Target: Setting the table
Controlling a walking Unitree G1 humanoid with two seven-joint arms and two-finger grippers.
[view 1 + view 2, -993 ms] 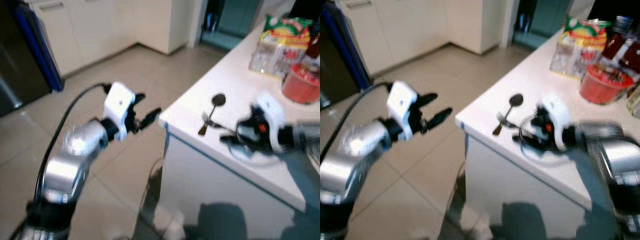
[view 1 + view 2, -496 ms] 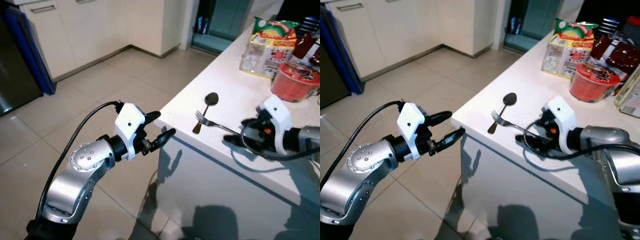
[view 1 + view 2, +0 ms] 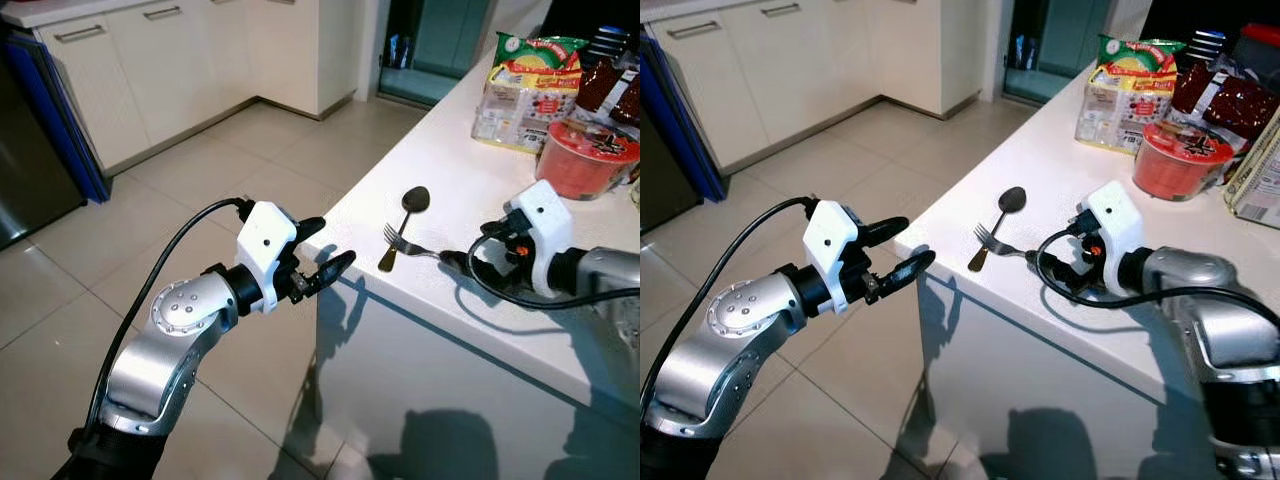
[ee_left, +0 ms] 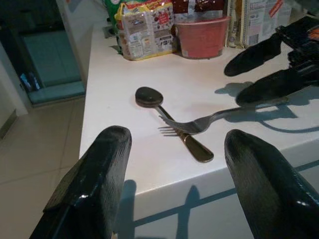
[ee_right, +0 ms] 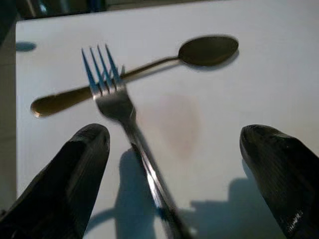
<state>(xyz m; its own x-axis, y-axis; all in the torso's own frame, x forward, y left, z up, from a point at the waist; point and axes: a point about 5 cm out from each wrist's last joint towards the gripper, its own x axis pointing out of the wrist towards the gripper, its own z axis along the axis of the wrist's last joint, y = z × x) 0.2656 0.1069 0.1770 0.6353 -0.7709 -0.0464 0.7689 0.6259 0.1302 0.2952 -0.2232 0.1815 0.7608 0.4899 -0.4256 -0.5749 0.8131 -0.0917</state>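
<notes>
- my right tool [image 3: 1052, 268], fingers apart, straddles the fork [image 3: 404, 243] handle on the desk [image 3: 470, 190].
- fork tines rest across the spoon [image 3: 402, 223].
- my left tool [image 3: 325, 252] hovers spread off the corner.

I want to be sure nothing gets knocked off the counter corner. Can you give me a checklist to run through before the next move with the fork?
1. Right gripper open over the fork handle: ok; fingers spread either side, not closed on it.
2. Fork lying free on the counter: not ok; its tines rest across the spoon handle, so lifting may drag the spoon.
3. Spoon clear of the counter edge: not ok; its handle end lies close to the corner.
4. Left gripper clear of the cutlery: ok; open, held off the counter corner over the floor.
5. Red bowl and packets out of the way: ok; farther back.
</notes>
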